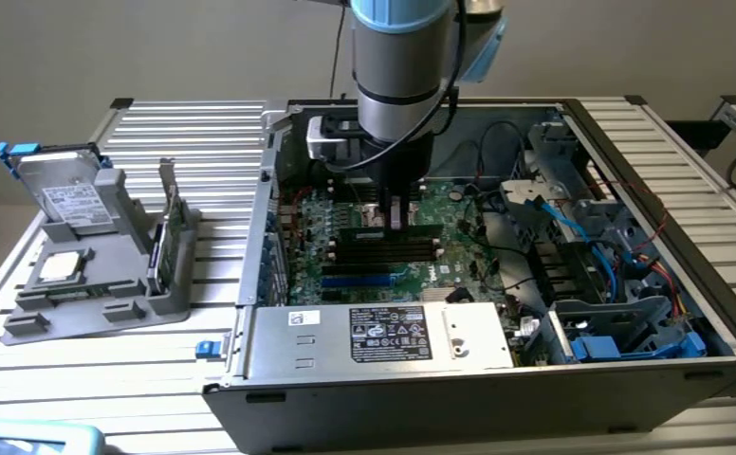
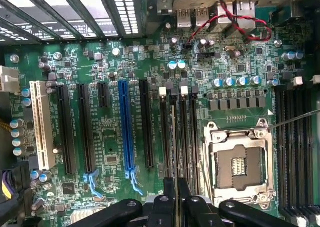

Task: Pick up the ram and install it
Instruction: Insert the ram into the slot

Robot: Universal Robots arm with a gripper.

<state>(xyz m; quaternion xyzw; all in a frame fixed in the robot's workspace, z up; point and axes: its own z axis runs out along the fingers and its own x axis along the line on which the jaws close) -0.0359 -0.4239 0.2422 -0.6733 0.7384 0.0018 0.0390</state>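
Observation:
The ram [image 1: 374,231], a dark stick with a pale label, hangs under my gripper [image 1: 396,216] inside the open computer case. The gripper is shut on its top edge. In the wrist view the ram [image 2: 174,137] shows edge-on as a thin line running out from between the black fingertips [image 2: 164,207]. It lies along the black memory slots [image 2: 186,137] beside the open processor socket [image 2: 242,162]. The same slots [image 1: 387,254] sit just below the stick on the green motherboard [image 1: 459,204]. Whether the ram touches a slot I cannot tell.
The silver power supply [image 1: 394,334] fills the case's near side, and blue cables [image 1: 596,248] and drive bays crowd the exterior view's right. Outside the case, on the exterior view's left, a grey holder [image 1: 102,289] carries a drive [image 1: 71,194] and a square processor [image 1: 62,267].

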